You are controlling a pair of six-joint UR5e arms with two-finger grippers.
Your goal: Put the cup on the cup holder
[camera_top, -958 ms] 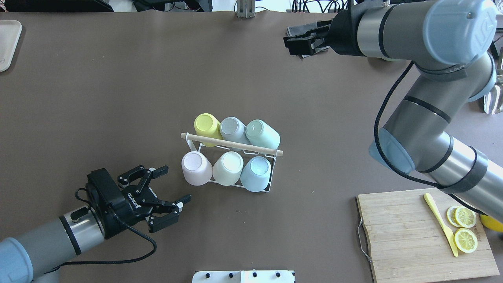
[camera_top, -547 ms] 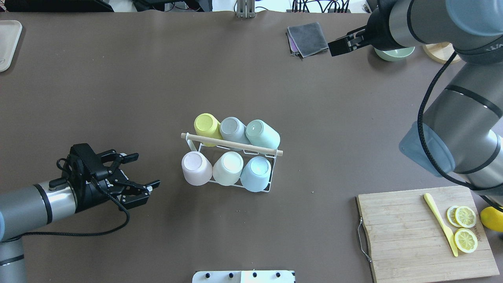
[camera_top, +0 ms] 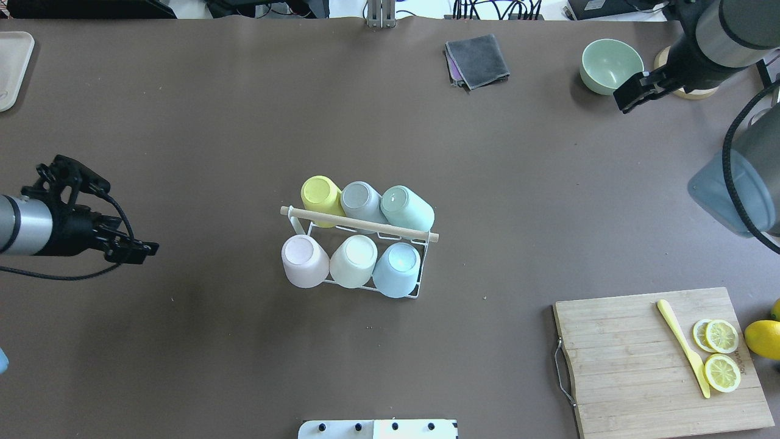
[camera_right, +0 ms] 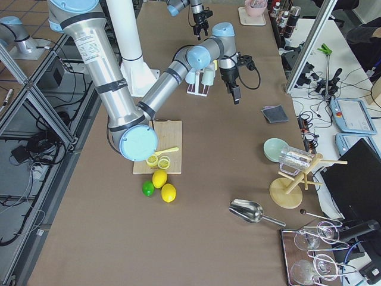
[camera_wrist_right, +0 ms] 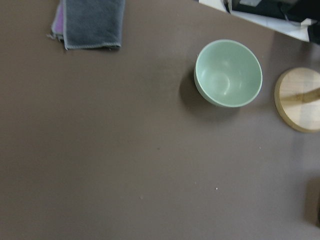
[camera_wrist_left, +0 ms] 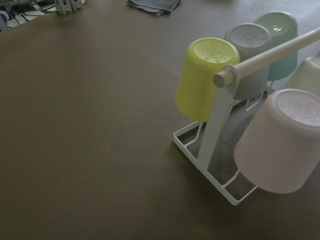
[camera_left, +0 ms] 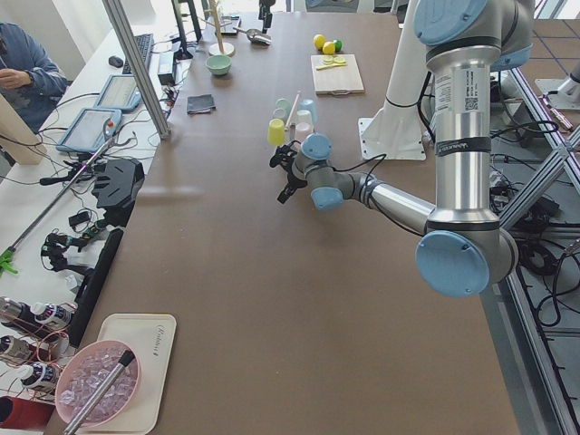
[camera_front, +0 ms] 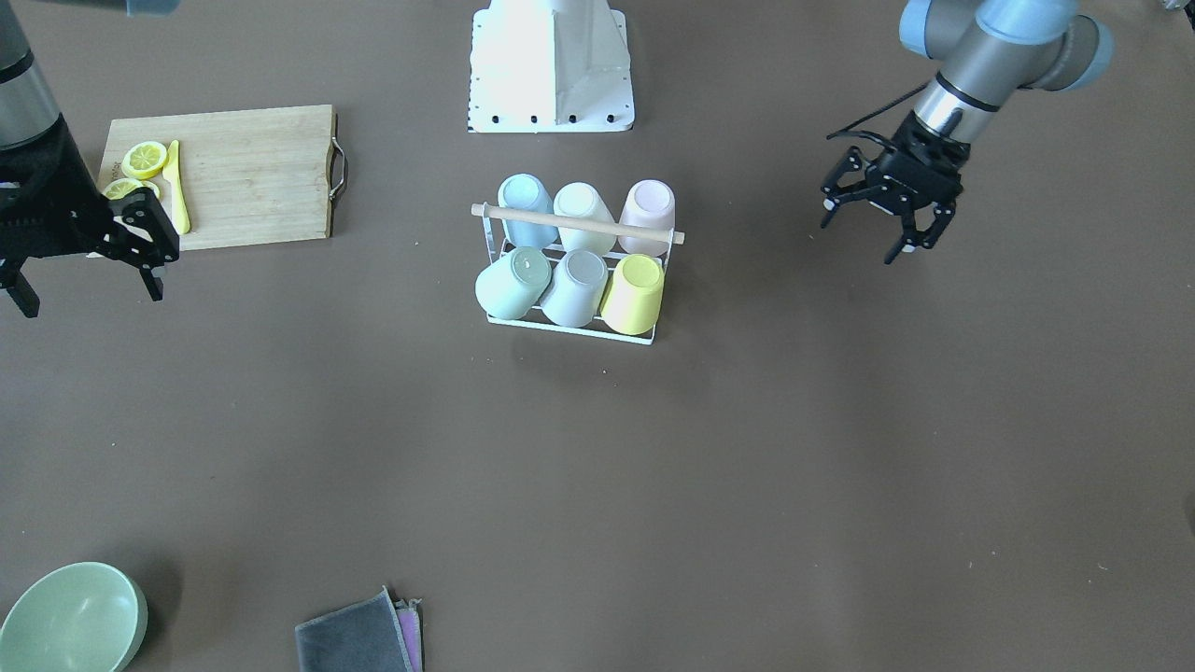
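The cup holder (camera_top: 359, 224), a white wire rack with a wooden rod handle, stands at the table's middle. It also shows in the front-facing view (camera_front: 577, 224) and the left wrist view (camera_wrist_left: 265, 57). Six cups sit upside down on its prongs: yellow (camera_top: 321, 192), grey-blue (camera_top: 359, 198), mint (camera_top: 405, 206), pink (camera_top: 303, 259), cream (camera_top: 353, 259) and light blue (camera_top: 397, 267). My left gripper (camera_front: 868, 238) is open and empty, well to the rack's left (camera_top: 137, 249). My right gripper (camera_front: 84, 280) (camera_top: 631, 97) is open and empty, far back right by the bowl.
A wooden cutting board (camera_top: 615, 360) with lemon slices (camera_top: 722, 353) and a yellow knife (camera_top: 682, 347) lies front right. A green bowl (camera_top: 611, 64), a grey cloth (camera_top: 477, 59) and a round wooden base (camera_top: 691, 92) lie at the back. A pale tray (camera_top: 13, 67) sits far left.
My left gripper has drawn back to the left, away from the pink cup and the rack. My right gripper has swung right, from over the grey cloth to past the green bowl.
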